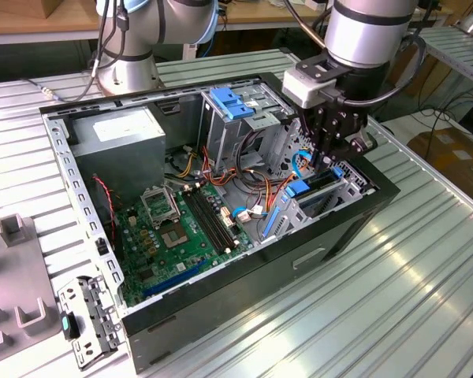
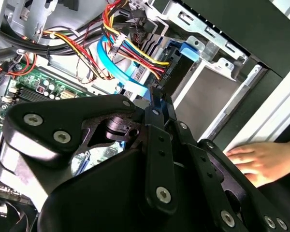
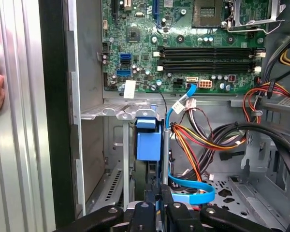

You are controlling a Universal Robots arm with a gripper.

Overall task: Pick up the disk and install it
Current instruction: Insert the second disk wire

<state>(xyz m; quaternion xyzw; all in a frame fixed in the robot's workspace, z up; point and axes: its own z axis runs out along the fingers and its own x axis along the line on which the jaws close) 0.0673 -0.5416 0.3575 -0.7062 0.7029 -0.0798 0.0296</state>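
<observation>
Black linkage fingers [image 3: 157,205] of my gripper [image 1: 328,154] sit narrow, pinched on the dark flat disk with bright blue plastic rails [image 3: 148,145], standing edge-on in the grey metal drive bay [image 1: 343,197] at 3 o'clock of the green motherboard [image 1: 177,228] in the exterior view. Pickup looks done, disk partly slotted, final seating and release left. Person's hand [image 2: 258,162] rests on the ridged metal table beside the computer case [image 1: 244,303].
</observation>
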